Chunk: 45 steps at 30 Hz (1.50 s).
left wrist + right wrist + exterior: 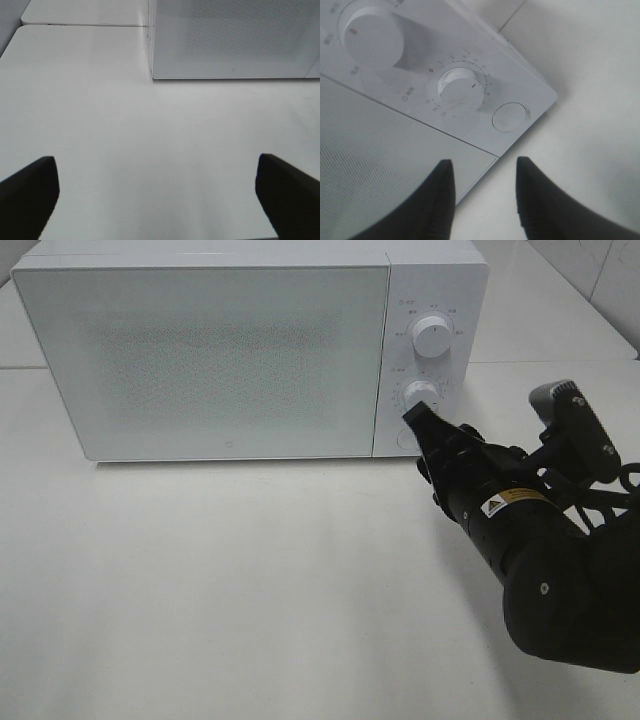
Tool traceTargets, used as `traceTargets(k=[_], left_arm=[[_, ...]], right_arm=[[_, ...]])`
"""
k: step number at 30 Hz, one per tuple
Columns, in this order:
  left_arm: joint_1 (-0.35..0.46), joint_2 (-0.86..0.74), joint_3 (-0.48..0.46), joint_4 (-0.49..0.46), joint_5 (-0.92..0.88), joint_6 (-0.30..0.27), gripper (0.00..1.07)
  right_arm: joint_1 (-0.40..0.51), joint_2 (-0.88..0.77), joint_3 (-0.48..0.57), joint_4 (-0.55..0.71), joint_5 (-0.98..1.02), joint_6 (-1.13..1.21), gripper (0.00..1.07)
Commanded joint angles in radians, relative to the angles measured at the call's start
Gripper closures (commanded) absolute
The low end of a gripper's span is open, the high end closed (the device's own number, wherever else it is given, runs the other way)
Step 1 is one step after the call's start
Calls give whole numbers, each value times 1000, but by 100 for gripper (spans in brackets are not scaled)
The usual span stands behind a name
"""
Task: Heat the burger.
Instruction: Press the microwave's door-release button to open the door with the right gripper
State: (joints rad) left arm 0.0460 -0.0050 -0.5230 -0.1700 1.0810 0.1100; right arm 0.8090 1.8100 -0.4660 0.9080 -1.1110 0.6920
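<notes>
The left end effector (156, 172) hangs released, its fingers spread wide over bare tabletop (150, 125), with nothing between them. It is well clear of the microwave's near corner.

The white microwave (200, 350) stands with its door (210, 360) fully closed. The burger is in none of the views. The dotted door panel hides the inside, so I judge it is probably already loaded, though nothing here proves that.

Right of the door are the upper knob (431, 337), the lower knob (421, 394) and a round button (509, 117). The lower knob's red pointer sits away from the small red mark on its scale. I cannot tell whether that means a time is set.

The right end effector (484, 170) hovers just in front of this panel, near the lower knob. Its fingers are partly apart and grasp nothing.

By my reading, loading and closing are done, and what is left is the controls — turning the dial or pressing start.

The tabletop is plain matte white and uncluttered, with a seam between two slabs beside the microwave. Pale seamed panels lie beyond — wall or more table, I cannot say.
</notes>
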Motion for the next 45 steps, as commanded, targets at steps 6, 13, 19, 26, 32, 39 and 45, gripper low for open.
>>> traceTargets(k=[6,13,19,26,32,39,45], left_arm=[[3,-17,3,-5,-5,0,7],[3,-17,3,-5,-5,0,7],[3,-17,3,-5,-5,0,7],[3,-17,3,-5,-5,0,7],[3,-17,3,-5,-5,0,7],[3,-17,3,-5,-5,0,7],[3,-17,3,-5,-5,0,7]], right_arm=[[2,-2,-8,-4,11,450,102],[-18,-2,-8,-9,60,559,107],[-74,-2,-43,-68,125,587,107],[-147,9,-93,-105,191,587,107],[-167,115,-155,-197,192,695,107],[-167,177,-212,-193,187,700,107],[-203,229,-272,-193,194,692,107]])
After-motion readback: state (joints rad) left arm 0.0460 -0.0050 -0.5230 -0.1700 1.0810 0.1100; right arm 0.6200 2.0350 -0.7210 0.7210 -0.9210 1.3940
